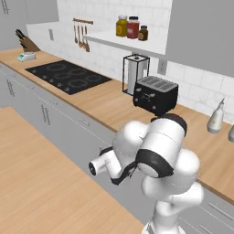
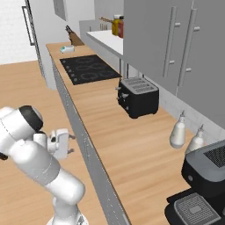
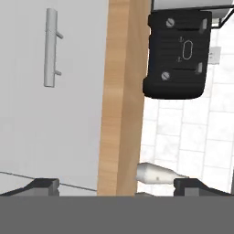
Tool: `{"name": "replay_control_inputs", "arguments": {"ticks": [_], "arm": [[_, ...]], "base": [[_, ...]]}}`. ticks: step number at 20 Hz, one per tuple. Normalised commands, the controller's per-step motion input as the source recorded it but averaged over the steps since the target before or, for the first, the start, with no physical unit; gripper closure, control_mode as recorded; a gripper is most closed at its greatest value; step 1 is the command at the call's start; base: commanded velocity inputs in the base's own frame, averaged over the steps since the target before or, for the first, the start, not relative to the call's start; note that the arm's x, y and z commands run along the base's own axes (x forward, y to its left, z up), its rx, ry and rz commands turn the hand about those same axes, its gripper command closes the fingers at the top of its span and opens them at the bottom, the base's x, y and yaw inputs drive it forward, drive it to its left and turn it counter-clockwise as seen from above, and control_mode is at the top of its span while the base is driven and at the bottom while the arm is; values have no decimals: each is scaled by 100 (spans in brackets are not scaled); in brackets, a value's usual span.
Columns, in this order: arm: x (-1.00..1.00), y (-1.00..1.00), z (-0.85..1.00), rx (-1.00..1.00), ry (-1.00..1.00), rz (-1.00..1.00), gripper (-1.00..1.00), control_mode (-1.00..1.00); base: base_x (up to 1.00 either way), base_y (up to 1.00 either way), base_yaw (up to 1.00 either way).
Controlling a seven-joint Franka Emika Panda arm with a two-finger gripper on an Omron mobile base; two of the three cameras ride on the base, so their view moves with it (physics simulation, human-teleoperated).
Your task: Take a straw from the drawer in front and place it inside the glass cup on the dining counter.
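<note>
My gripper (image 3: 119, 185) is open, its two dark fingertips (image 3: 43, 184) far apart with nothing between them. It hangs in front of the grey cabinet row below the wall-side counter, a short way off the fronts (image 2: 71, 144). The hand view is rolled a quarter turn. In it the drawer (image 3: 55, 114) faces me shut, its slim metal bar handle (image 3: 51, 48) lying off to one side of the fingers. The straw, the glass cup and the dining counter are out of view.
The wall-side wooden counter (image 1: 114, 107) carries a black toaster (image 1: 155, 93), a paper-towel holder (image 1: 135, 71), a black cooktop (image 1: 68, 77), a whitish bottle (image 2: 178, 132) and a dark coffee machine (image 2: 202, 176). Open wood floor (image 1: 41, 183) lies behind the arm.
</note>
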Motion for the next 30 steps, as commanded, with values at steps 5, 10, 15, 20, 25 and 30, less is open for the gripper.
{"name": "replay_control_inputs", "arguments": {"ticks": [5,10,15,20,25,30], "arm": [[41,0,-37,-14,0,0,-100,-100],[37,0,-29,-12,0,0,-100,-100],[29,0,-36,-9,0,0,-100,-100],[30,0,-16,-5,-4,0,-100,-100],[26,0,0,0,-12,0,-100,-100],[28,-10,-2,8,-9,0,-100,-100]], "base": [[0,0,0],[0,0,0],[0,0,0],[0,0,0],[0,0,0],[0,0,0]]}}
